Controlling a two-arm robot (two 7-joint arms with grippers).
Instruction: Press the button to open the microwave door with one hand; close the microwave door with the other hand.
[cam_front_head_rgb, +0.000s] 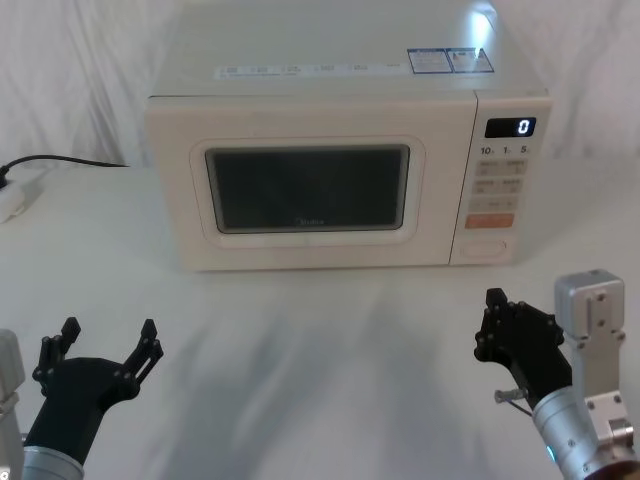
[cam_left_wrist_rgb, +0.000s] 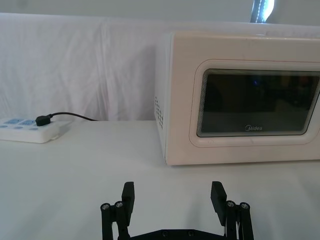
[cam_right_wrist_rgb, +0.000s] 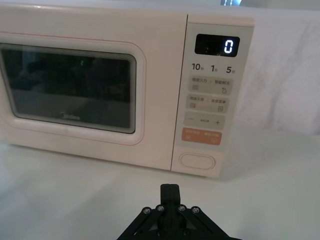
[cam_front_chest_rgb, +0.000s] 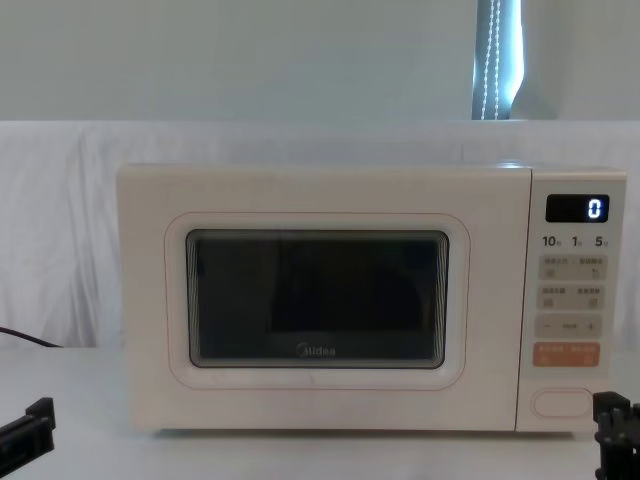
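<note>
Cream and shut flush, the microwave door (cam_front_head_rgb: 308, 190) faces me on the white surface (cam_front_head_rgb: 300, 340), with one pill-shaped button (cam_right_wrist_rgb: 197, 161) at the foot of its control panel (cam_front_head_rgb: 499, 185). My right hand (cam_front_head_rgb: 500, 322), fingers closed together, waits well short of that button; my left hand (cam_front_head_rgb: 105, 345) rests open, low on the left. Judgement: the opening step is not begun; next the right must travel forward and press squarely.
</note>
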